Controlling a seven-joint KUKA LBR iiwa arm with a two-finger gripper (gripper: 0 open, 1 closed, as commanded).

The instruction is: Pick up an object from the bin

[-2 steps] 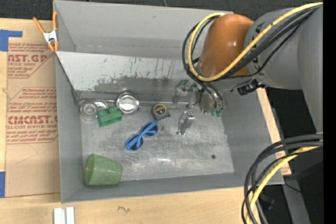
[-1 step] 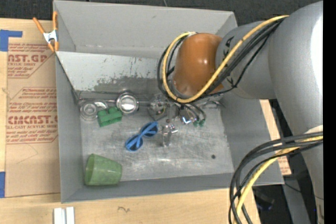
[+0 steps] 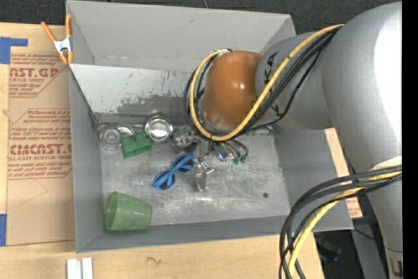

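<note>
So in the camera view, the arm [image 3: 339,82] comes in over the bin's right edge and its orange cover [image 3: 230,93] hangs above the middle of the bin [image 3: 85,160]. The gripper [image 3: 202,174] sticks down below that cover, low over the middle of the bin floor. It's just beside the right end of a blue glasses-shaped thing [image 3: 173,173] that lies flat on the floor, a bit toward the near edge. Honestly I can't tell if the pincer is released or clenched, it's a jumble of metal from this angle, and I don't see anything sitting in it. There are some small bits [image 3: 230,155] right by it on the side toward the right edge, too tiny to name. Over toward the left edge there's a green block [image 3: 136,146] with two shiny metal cups [image 3: 158,129] near the back slope, and a green cup [image 3: 127,212] lies on its side in the near left corner. As for progress, my read is the pick isn't done: everything looks like it's on the floor and nothing is lifted. What's left is pretty much the whole grab, closing on something and then raising it clear of the bin.
</note>
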